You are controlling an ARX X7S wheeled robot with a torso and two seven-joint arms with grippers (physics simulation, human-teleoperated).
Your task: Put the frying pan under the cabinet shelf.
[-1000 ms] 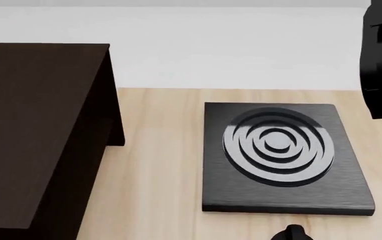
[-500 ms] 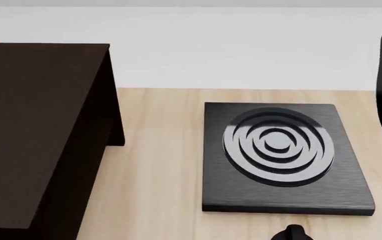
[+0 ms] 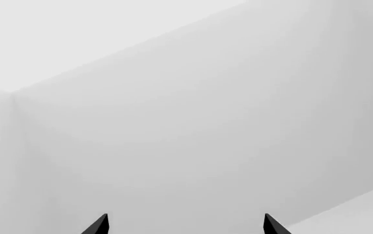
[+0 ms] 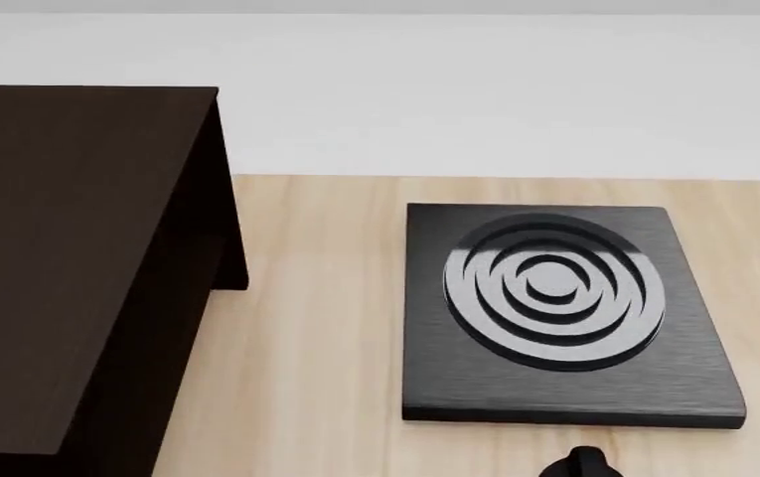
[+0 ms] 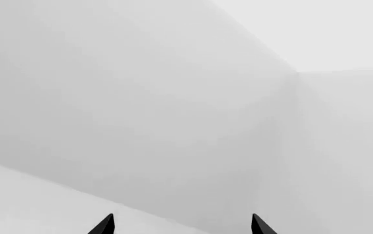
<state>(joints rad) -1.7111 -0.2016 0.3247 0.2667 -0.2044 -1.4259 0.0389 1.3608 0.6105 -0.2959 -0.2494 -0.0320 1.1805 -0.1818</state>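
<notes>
1. The shelf (image 4: 81, 258) stands on the left of the table (image 4: 313, 328), its dark side panel facing right. From the head view the space beneath its top is hidden, so I cannot tell what is under it.
2. The plate (image 4: 568, 316) with rings lies flat to the right, well apart from the shelf, leaving bare wood between them.
3. A small dark rounded shape (image 4: 581, 463) pokes in at the near edge, just near of the plate. It may belong to the pan, but too little shows to say; otherwise the pan is not in view.
4. The left gripper (image 3: 185, 225) points at blank wall, fingertips spread wide, holding nothing.
5. The right gripper (image 5: 181, 225) likewise faces wall, fingertips wide apart and empty.
6. Judged from this, both arms are raised clear of the table and no grasp has begun.
</notes>
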